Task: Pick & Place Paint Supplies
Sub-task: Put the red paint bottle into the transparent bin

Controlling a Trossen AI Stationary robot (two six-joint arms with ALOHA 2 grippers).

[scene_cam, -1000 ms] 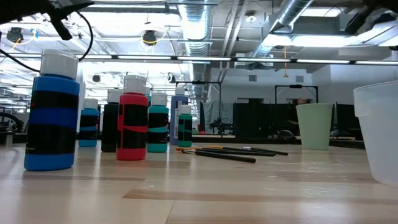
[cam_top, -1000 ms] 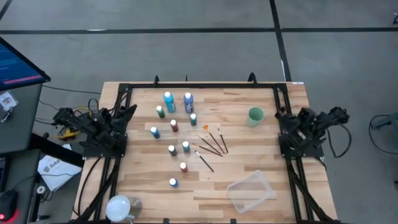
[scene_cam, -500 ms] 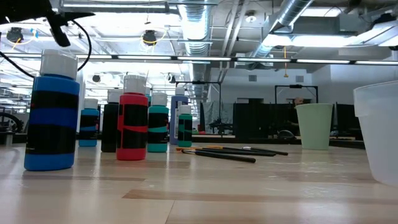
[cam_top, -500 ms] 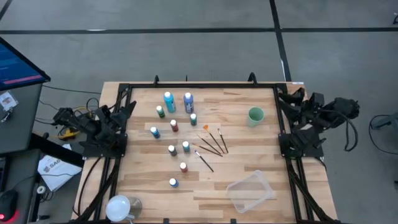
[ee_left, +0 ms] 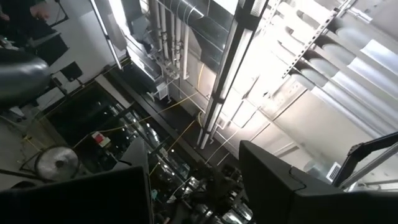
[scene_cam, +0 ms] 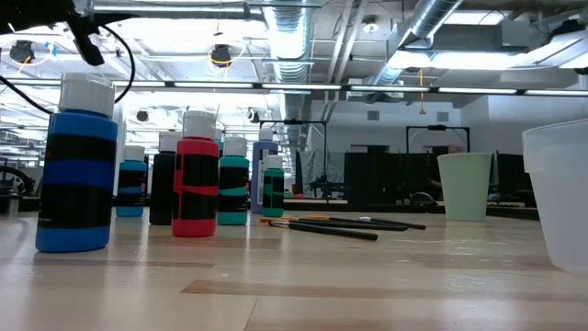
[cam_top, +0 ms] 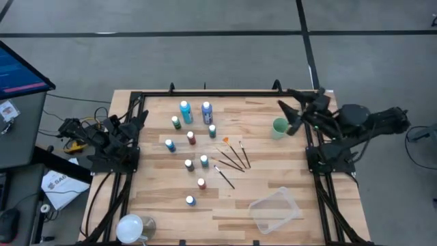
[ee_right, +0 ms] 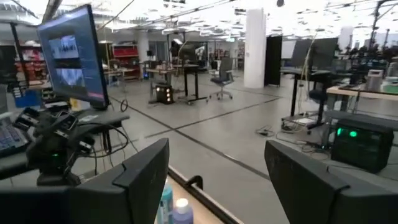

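From where I stand, the paint bottles (cam_top: 192,143) are clustered on the left-centre of the table (cam_top: 157,205), nearest a lone blue one (cam_top: 190,200) with a red one (cam_top: 201,183) just behind it, then the rest running back to two taller blue bottles (cam_top: 196,108) at the far side. The brushes (cam_top: 232,157) lie fanned out just to the right of the cluster, flat on the wood. All of this sits well apart from the right gripper (cam_top: 295,113), which hangs above the far right part of the table, near the green cup (cam_top: 280,126) and beside the frame rail; its fingers are spread wide with nothing between them and touch nothing. The left gripper (cam_top: 140,117) waits at the left edge of the table, its fingers parted as well and empty, pointing up toward the ceiling pipes. A clear tub (cam_top: 276,208) rests at the near right corner, and a round white thing (cam_top: 130,225) at the near left corner. The table is pale wood planks inside a black frame. Level across the top, the blue bottle looms closest, the red next, the brushes and cup farther back. Beyond is grey floor, a monitor (cam_top: 20,68) to the left, desks, chairs and bright ceiling lights.
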